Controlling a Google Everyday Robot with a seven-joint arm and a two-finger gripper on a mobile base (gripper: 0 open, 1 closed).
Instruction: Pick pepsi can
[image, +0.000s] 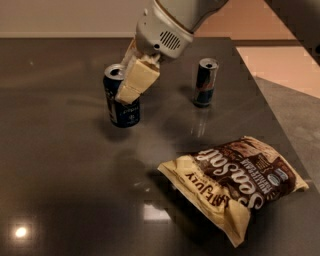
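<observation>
The pepsi can (128, 114) is a short dark blue can with a silver top, left of centre in the camera view, slightly tilted and raised a little off the dark table (60, 170). My gripper (126, 95) comes down from the upper middle and is shut on the can. One cream-coloured finger (136, 80) lies across the can's front; the other finger is hidden behind it.
A taller, slimmer blue-and-silver can (205, 82) stands to the right of the pepsi can. A brown and cream snack bag (235, 182) lies at the front right. The table's right edge runs diagonally past the bag, with floor beyond.
</observation>
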